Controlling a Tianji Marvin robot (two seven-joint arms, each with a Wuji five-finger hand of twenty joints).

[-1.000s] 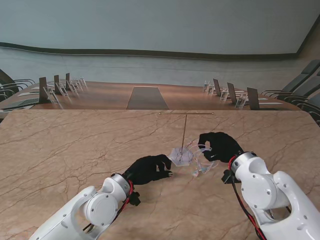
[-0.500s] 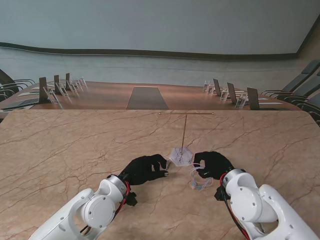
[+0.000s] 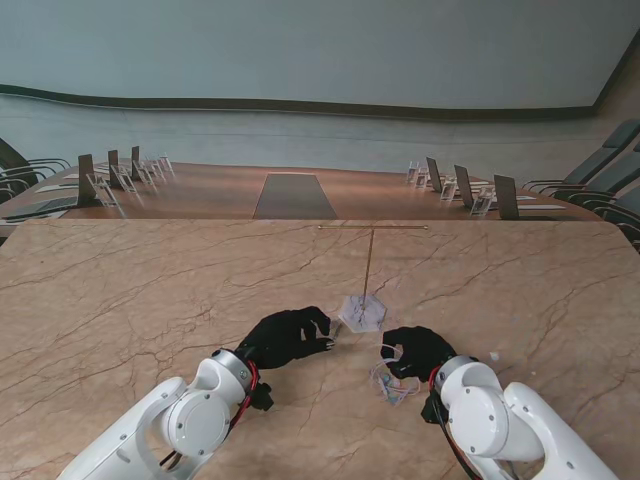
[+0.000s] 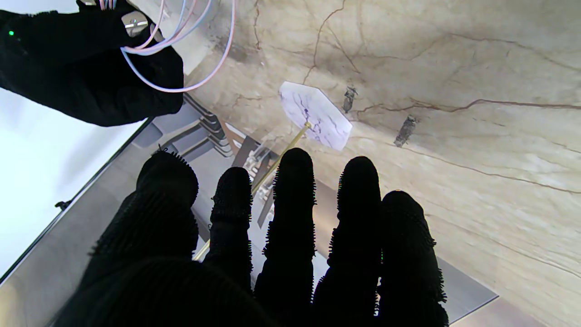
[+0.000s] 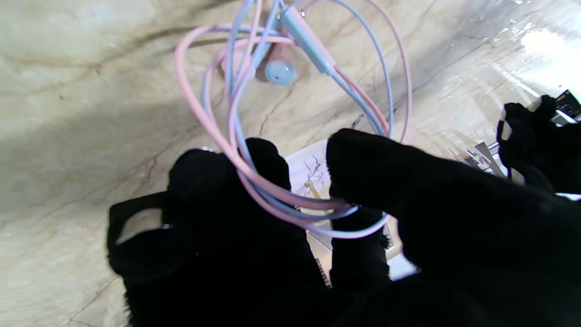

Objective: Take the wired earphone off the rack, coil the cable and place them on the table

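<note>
Since the earlier frames, right hand (image 3: pixel 417 351) has drawn back from beside the rack (image 3: pixel 366 290) toward me, carrying the earphone (image 3: pixel 392 381) with it; it now sits nearer than the rack's base and just to its right. Its fingers are clamped on the coiled cable (image 5: pixel 272 190), whose pink and pale blue loops run over the fingertips (image 5: pixel 265 159) and hang toward the table (image 3: pixel 150 300). In the right wrist view an earbud (image 5: pixel 279 71) and the inline remote (image 5: pixel 306 38) dangle at the far end of the loops, close to the marble; whether they touch it I cannot tell. The left hand (image 3: pixel 290 337) has shifted only slightly and lies left of the rack base, near it but apart. From the left wrist view its fingers (image 4: pixel 295 204) are stretched out side by side with small gaps, holding nothing. The rack stands upright on its white hexagonal base (image 4: pixel 315 116), its thin brass post and crossbar bare.
</note>
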